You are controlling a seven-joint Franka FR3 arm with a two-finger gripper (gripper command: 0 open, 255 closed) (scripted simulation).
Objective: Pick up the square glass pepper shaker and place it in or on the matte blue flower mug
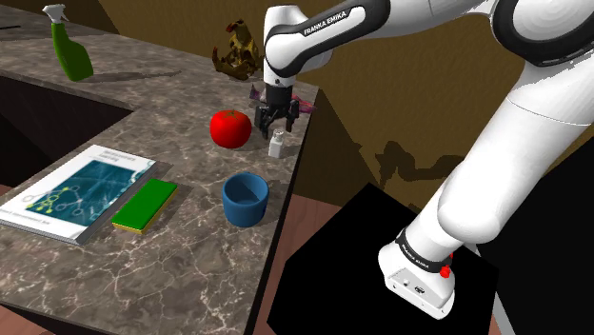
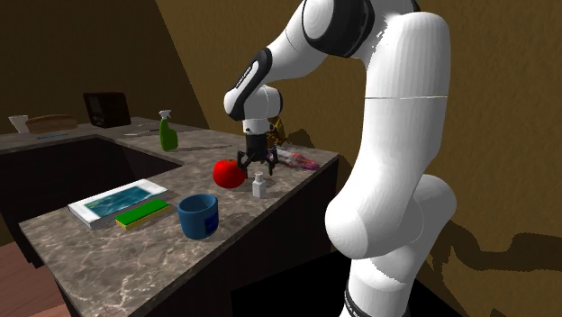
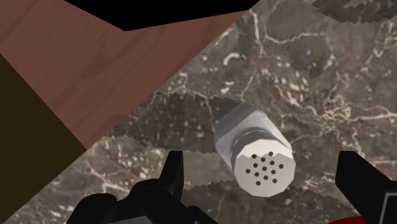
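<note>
The jaws hang wide apart just above the small pepper shaker (image 3: 254, 156), which stands upright near the worktop's (image 1: 171, 271) edge, so they can come down around it.

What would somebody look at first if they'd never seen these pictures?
Probably the big white robot arm, which reaches over the marble counter from the shoulder view's right. Its black gripper hangs open just above a small pale shaker, right beside a bright red fruit. A blue mug stands on the counter nearer the shoulder camera.
</note>
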